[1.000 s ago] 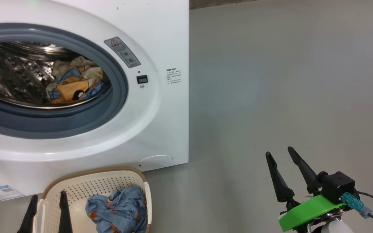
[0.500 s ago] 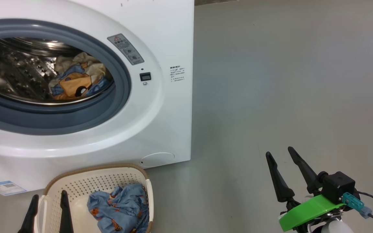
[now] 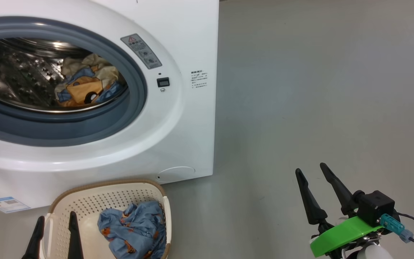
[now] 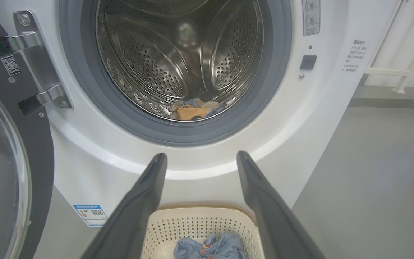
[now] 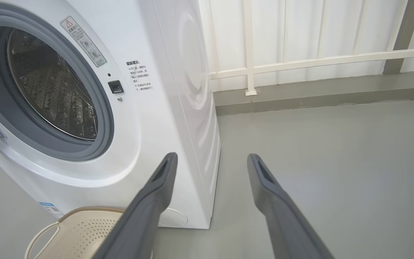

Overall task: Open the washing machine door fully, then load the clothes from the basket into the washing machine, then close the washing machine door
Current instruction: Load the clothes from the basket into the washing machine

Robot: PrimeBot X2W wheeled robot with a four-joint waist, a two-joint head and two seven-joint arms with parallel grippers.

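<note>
Head view cuts the big white front-loading washing machine [image 3: 182, 144] off at the left; its round black-rimmed glass door [image 4: 40, 151], swung wide, shows partly at the left wrist view's edge. A cream and orange garment [image 3: 81, 91] lies low in the steel drum, its lower edge hidden by the grey seal, and a light blue printed garment [image 3: 131, 230] sits in the cream perforated basket [image 3: 84, 190] just before the machine. The left gripper [image 3: 56, 216] hangs over the basket's left edge and the right gripper [image 3: 310, 168] over bare grey floor [image 3: 318, 90], both spread wide and empty.

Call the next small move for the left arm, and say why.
Probably lower the left gripper into the basket onto the blue garment and close. Its jaws stand open and empty over the basket, that garment lies there unloaded, a cream and orange garment already lies in the drum, and the door is swung open.
</note>
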